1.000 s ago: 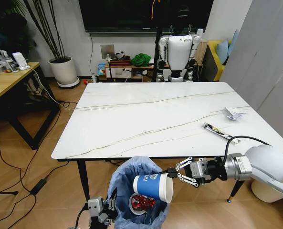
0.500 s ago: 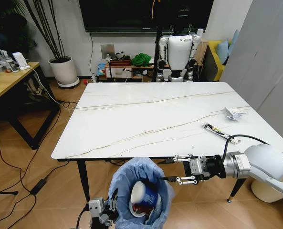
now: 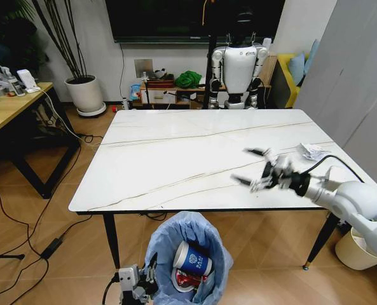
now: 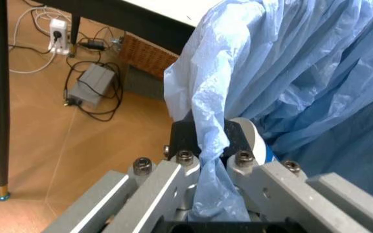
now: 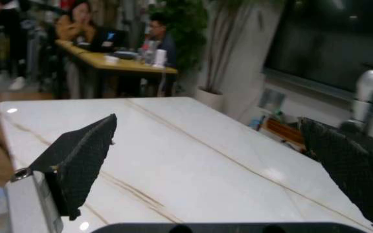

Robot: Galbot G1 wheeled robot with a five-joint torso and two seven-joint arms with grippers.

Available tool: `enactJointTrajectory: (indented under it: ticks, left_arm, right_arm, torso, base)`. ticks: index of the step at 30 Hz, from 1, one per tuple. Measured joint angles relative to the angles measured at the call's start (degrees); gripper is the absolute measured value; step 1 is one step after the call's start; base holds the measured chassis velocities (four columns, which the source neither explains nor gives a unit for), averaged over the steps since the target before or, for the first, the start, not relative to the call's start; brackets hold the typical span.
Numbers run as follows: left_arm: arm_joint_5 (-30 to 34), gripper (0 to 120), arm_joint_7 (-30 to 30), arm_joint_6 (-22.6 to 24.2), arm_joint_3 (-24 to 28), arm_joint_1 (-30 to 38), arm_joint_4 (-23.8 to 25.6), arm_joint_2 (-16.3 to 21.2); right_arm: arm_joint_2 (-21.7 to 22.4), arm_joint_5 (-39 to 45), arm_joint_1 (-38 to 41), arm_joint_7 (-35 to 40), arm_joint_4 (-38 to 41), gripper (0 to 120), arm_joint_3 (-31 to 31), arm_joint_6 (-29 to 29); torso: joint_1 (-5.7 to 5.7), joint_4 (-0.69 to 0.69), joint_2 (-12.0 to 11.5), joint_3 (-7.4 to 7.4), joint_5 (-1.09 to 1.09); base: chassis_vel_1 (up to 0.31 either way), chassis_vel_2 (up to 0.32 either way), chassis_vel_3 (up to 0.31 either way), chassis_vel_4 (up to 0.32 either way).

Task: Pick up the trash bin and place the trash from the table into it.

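The trash bin (image 3: 169,238), lined with a crinkled light-blue bag, stands below the table's near edge. Inside it lie a blue-and-white paper cup (image 3: 192,259) and a crushed red can (image 3: 189,278). My left gripper (image 3: 137,281) is shut on the bin's rim, and in the left wrist view its fingers (image 4: 185,156) pinch the blue bag (image 4: 303,73). My right gripper (image 3: 241,165) hovers open and holds nothing above the right part of the white marble-look table (image 3: 175,159); its dark pads (image 5: 83,150) stand wide apart. Crumpled white paper (image 3: 312,150) lies near the table's right edge.
A cream-coloured bin (image 3: 353,251) stands on the floor at the right, under my right arm. A wooden desk (image 3: 10,105) with cables beneath is at the left. Behind the table are a white humanoid robot (image 3: 238,67) and a potted plant (image 3: 85,95).
My right gripper opened and let the paper cup drop into the bin, then rose and swung up over the table's right part. The left gripper has kept its hold on the bin.
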State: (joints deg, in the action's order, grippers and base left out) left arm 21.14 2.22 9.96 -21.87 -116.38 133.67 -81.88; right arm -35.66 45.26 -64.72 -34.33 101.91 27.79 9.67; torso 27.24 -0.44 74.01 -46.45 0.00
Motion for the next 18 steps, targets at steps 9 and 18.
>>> enactJointTrajectory:
  ticks: [9,18]
  left_arm:
    - [0.54,0,0.0,0.01,-0.69,0.17,0.24,0.32]
    - [0.47,0,0.0,-0.17,-1.39,0.5,-0.05,0.04]
  right_arm:
    - [-10.33,-4.4,-13.43,6.27,-0.52,100,17.82,0.86]
    - [-18.88,-8.5,-25.54,6.3,2.43,100,30.81,2.61]
  torso:
    - [0.0,0.0,0.0,0.0,0.0]
    - [-0.02,-0.02,0.01,0.01,-0.01]
  base:
    - [0.0,0.0,0.0,0.0]
    - [0.0,0.0,0.0,0.0]
